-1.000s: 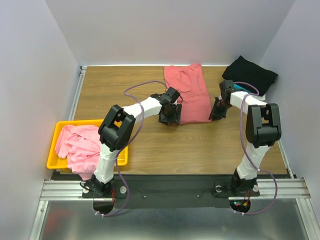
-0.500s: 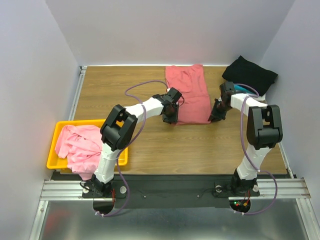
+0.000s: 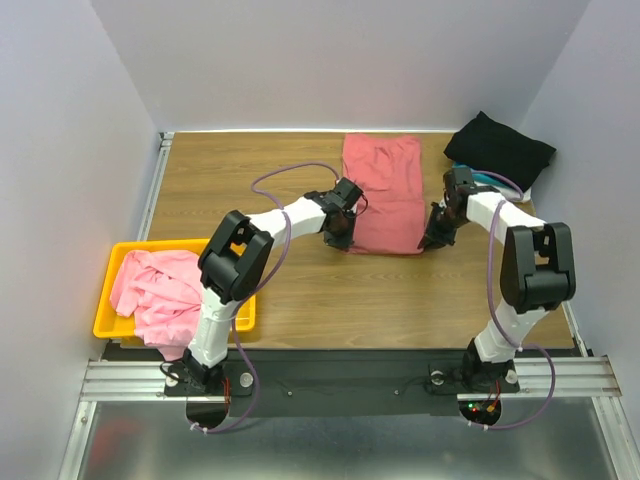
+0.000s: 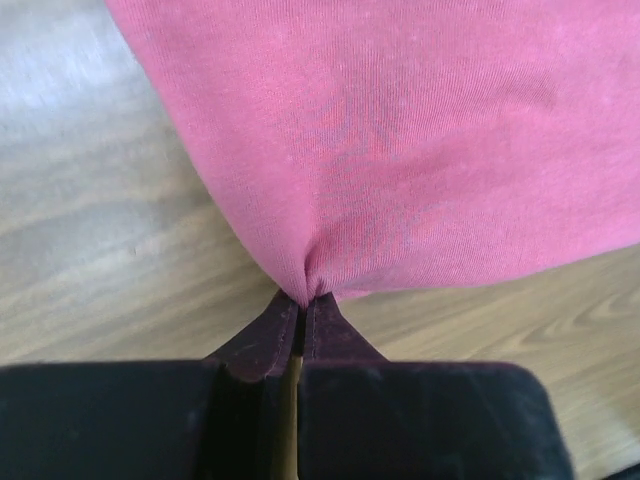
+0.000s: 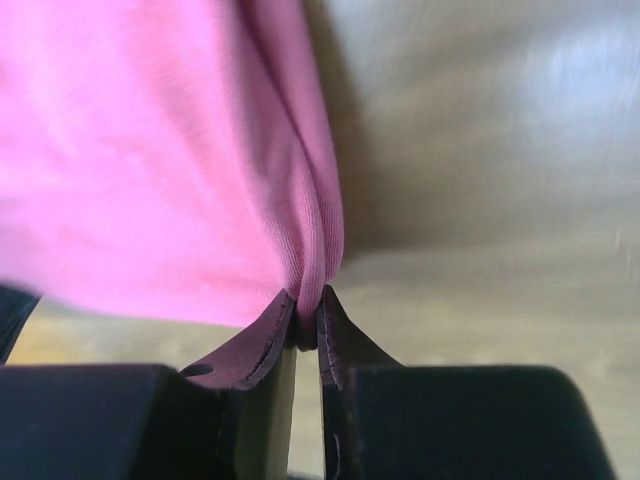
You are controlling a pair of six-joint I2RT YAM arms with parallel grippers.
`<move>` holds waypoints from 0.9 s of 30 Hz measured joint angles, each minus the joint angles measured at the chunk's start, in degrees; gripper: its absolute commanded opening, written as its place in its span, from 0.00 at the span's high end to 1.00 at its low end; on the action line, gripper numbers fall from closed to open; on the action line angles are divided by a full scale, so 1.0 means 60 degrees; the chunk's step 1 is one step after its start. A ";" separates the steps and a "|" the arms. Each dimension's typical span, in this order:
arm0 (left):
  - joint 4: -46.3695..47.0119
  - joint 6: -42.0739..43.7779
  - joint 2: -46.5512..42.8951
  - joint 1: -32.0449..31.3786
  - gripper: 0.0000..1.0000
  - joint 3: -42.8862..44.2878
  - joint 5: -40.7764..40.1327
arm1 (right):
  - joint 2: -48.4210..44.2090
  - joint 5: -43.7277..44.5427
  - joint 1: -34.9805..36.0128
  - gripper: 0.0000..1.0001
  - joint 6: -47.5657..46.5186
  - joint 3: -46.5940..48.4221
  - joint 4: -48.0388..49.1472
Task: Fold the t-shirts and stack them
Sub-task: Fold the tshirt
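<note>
My left claw [image 4: 300, 300] is pressed together on a pinch of the dusty-red shirt [image 3: 385, 195] at its near-left corner. My right claw [image 5: 308, 300] nips the near-right corner the same way, and both sit low by the table [image 3: 250, 190]. From that held hem the shirt runs straight away from me as a narrow rectangle, its long axis pointing at the back wall. Its far end lies close to the table's back edge. So the cloth lies wholly beyond both claws, and each arm is equally near its own corner. I judge the fold calls for carrying the near hem forward over the body, claws level so the edge does not skew. Farther off to the right, by the back corner, the black shirt [image 3: 498, 150] lies folded, apart from the red one.
</note>
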 measured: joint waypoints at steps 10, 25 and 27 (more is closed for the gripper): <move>-0.1016 0.0761 -0.1381 -0.0135 1.00 -0.1304 0.1963 | -0.2095 -0.0656 0.0011 1.00 -0.0481 -0.0080 -0.2408; -0.1898 -0.0466 -0.4233 -0.0255 1.00 -0.2412 0.4539 | -0.4153 -0.1439 0.0018 1.00 -0.0659 -0.0051 -0.5818; -0.1953 -0.0765 -0.4583 -0.0357 1.00 -0.2656 0.4754 | -0.4357 -0.1577 0.0018 1.00 -0.0612 -0.0051 -0.5996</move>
